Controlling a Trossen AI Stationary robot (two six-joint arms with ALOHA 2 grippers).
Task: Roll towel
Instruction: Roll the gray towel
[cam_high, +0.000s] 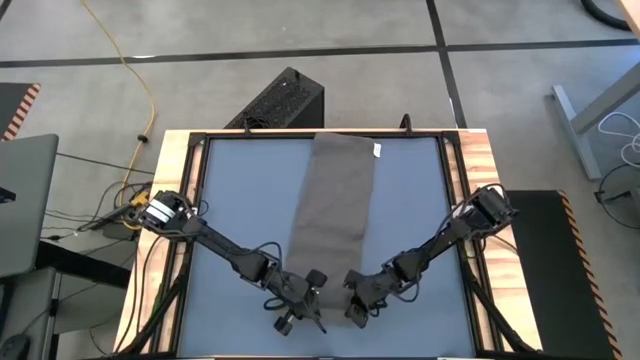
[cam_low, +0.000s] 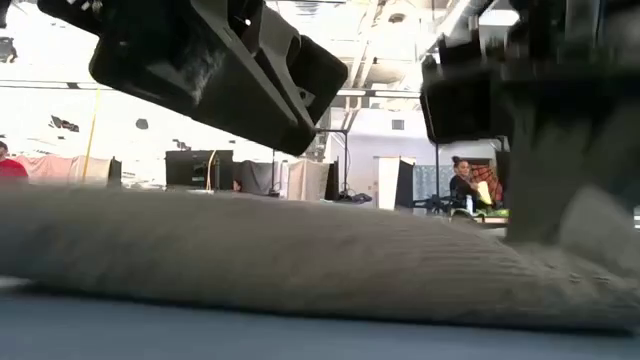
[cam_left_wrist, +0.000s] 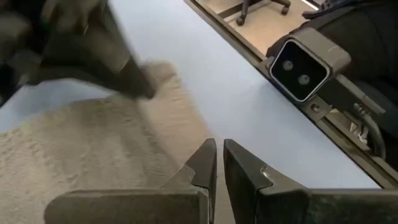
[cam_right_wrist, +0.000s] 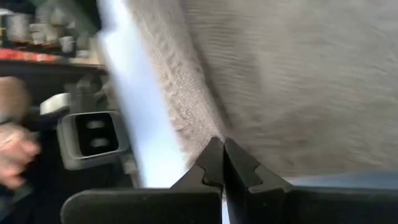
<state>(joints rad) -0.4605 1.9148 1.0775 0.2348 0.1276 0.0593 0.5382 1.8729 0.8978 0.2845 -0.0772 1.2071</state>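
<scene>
The taupe towel (cam_high: 335, 200) lies as a long strip down the middle of the blue mat (cam_high: 240, 190). Its small white tag (cam_high: 377, 150) is at the far right corner. Both grippers meet at its near end: my left gripper (cam_high: 316, 298) (cam_left_wrist: 219, 149) above the left part, my right gripper (cam_high: 350, 300) (cam_right_wrist: 222, 146) on the right part. Both are shut, but only the right one on the towel's near edge. In the low view the towel (cam_low: 260, 260) fills the foreground and slopes down at the right (cam_low: 550, 215), where the right gripper reaches down to it. My left gripper has its fingertips closed above the towel's near edge (cam_left_wrist: 200, 132), slanting down toward the table's near side. The fingers hold no cloth. The cloth beside them lies low on the mat. My right gripper pinches the towel's near edge (cam_right_wrist: 202, 127) between its two fingertips, close to the near right corner, slanting down toward the near side. The cloth stays low on the mat at the fingers (cam_low: 545, 200). The rest of the towel lies flat.
A small white camera (cam_left_wrist: 301, 62) (cam_right_wrist: 93, 134) stands at the table's near edge, in front of both grippers. A wooden frame (cam_high: 170, 160) borders the mat. A black box (cam_high: 285, 100) sits beyond the far edge. A person's hand (cam_right_wrist: 12, 146) shows off the table.
</scene>
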